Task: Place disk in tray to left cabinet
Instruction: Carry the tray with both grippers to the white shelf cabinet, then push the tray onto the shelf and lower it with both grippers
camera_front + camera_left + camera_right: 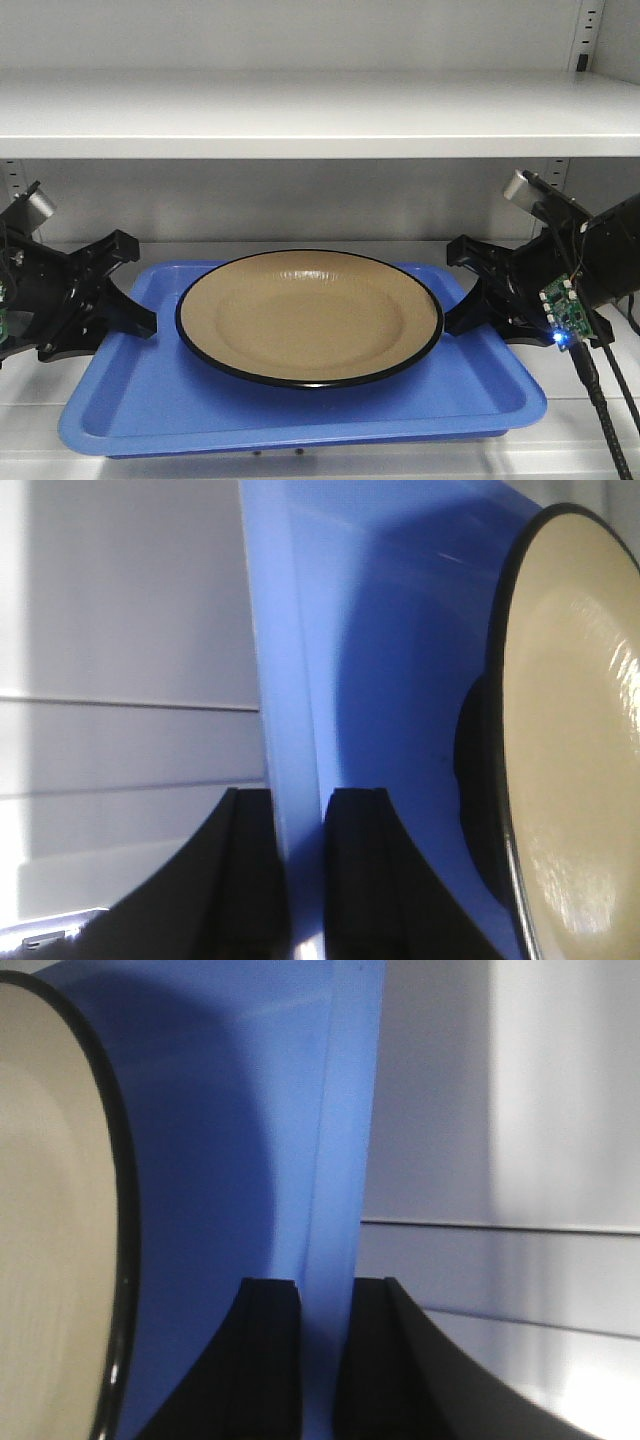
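The tan disk (pixel 310 315) with a thin black rim lies in the middle of the blue tray (pixel 300 415). The tray is held level inside the pale cabinet, between two of its shelves; whether it touches the lower shelf (pixel 590 435) I cannot tell. My left gripper (pixel 135 300) is shut on the tray's left lip. My right gripper (pixel 462 292) is shut on the tray's right lip. In the left wrist view the black fingers (pixel 250 870) pinch the blue lip (pixel 290 730), with the disk (pixel 570 740) to the right. In the right wrist view the fingers (pixel 380 1360) pinch the lip (pixel 335 1180), with the disk (pixel 50 1210) to the left.
An upper cabinet shelf (pixel 300 115) runs across above the tray. Slotted rails (pixel 588 30) stand at the back corners, with the grey back wall (pixel 300 200) behind. Cables (pixel 600 400) hang from my right arm beside the tray's right end.
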Robot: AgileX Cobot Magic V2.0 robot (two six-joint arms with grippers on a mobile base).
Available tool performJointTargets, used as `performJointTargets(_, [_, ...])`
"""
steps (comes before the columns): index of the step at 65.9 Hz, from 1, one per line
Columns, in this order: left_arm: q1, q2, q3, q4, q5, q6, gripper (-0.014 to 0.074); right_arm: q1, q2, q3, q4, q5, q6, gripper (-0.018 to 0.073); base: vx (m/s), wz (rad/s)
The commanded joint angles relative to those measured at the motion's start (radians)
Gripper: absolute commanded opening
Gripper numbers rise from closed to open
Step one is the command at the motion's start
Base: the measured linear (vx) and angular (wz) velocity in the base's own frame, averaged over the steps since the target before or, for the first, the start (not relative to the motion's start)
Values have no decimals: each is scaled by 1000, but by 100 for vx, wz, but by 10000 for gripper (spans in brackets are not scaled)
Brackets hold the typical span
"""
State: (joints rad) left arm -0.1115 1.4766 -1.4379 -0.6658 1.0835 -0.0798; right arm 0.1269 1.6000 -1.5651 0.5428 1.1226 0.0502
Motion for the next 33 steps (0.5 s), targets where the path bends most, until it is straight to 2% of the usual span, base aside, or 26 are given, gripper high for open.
performJointTargets(1, [-22, -40, -39, -179, -17, -10, 0, 24, -48, -39, 169, -34, -10, -4, 6, -3])
performJointTargets(33, [-22, -40, -39, -179, -17, -10, 0, 24, -48, -39, 169, -35, -10, -4, 2, -2])
